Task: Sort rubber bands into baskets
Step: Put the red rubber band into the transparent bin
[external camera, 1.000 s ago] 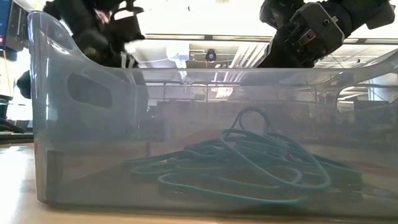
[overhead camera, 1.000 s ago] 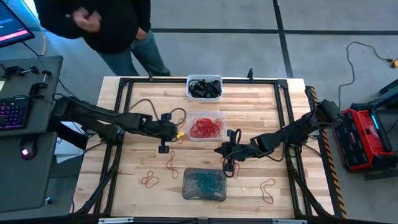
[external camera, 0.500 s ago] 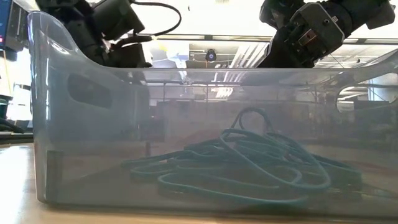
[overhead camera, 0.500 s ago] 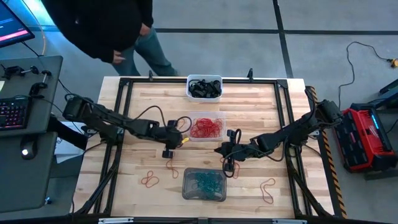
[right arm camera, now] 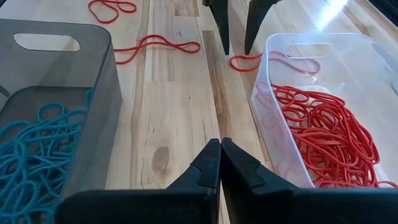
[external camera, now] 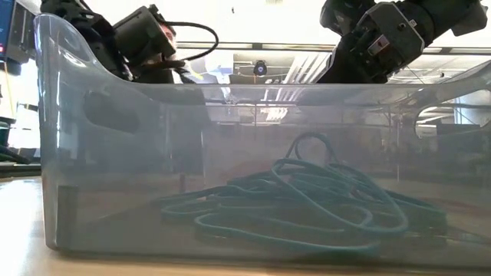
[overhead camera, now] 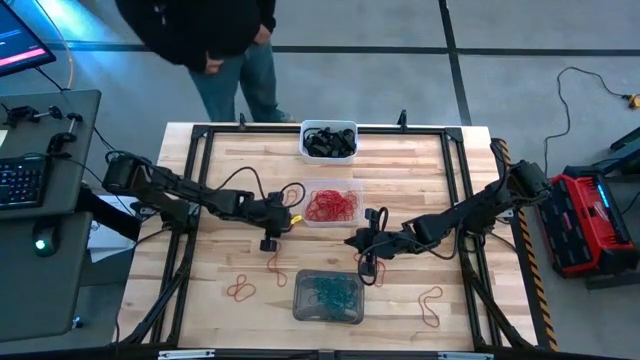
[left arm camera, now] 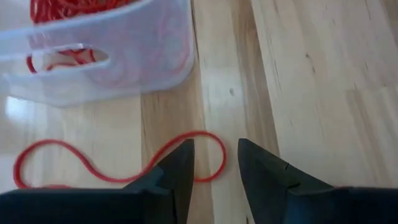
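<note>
Presently, sorting under way.

Left gripper (left arm camera: pixel 214 165): fingers parted, poised over a loose red band (left arm camera: pixel 118 163) lying on the table (overhead camera: pixel 230 180) just outside the clear basket (overhead camera: pixel 331 204). A second ago it stood higher with its fingers closer together; it has since moved down toward the table and spread them, which suggests a pick is being lined up, nothing held yet.

Right gripper (right arm camera: pixel 220 163): fingers pressed together, empty, unmoved between the clear basket and the grey basket (overhead camera: pixel 328 296).

Contents: red bands in the clear basket, teal in the grey, black in the white basket (overhead camera: pixel 328 140) at the far edge.

Outstanding: more red bands loose on the table, near left (overhead camera: pixel 240 290) and near right (overhead camera: pixel 431 303).
</note>
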Robot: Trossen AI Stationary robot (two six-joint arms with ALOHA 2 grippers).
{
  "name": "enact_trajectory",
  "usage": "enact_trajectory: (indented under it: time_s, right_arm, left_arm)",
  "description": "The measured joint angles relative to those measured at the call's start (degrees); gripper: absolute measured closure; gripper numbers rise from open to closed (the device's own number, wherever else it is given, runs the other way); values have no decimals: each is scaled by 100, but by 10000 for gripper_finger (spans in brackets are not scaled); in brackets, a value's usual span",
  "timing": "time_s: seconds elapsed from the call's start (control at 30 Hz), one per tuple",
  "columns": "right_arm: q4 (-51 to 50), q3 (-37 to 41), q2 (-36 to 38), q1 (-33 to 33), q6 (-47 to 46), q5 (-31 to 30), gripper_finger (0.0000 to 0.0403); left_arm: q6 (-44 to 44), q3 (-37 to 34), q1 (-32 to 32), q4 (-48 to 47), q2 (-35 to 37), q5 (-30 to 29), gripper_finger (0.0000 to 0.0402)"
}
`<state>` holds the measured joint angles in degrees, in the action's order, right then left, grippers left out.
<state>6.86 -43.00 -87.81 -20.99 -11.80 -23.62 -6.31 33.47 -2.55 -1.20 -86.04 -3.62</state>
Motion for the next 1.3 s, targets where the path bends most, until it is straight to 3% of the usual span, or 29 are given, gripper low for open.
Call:
enact_trajectory:
  time_s: [0.47, 0.7, 0.8, 1.03, 1.3]
  right_arm:
    - [14, 0, 0, 0, -16, 0, 403]
    - [12, 1, 0, 0, -16, 0, 403]
    - [12, 0, 0, 0, -16, 0, 403]
    - [-23, 1, 0, -4, -152, 3, 403]
    - [-19, 0, 0, -4, -167, 2, 403]
  left_arm:
    - [-140, 26, -16, 263, -564, -27, 290]
    - [-212, 26, -22, 119, -575, 166, 389]
    - [-161, 27, -74, 79, -551, 162, 394]
    - [-107, 319, -189, -815, -59, 104, 401]
    - [183, 836, -293, -1589, 1006, -114, 401]
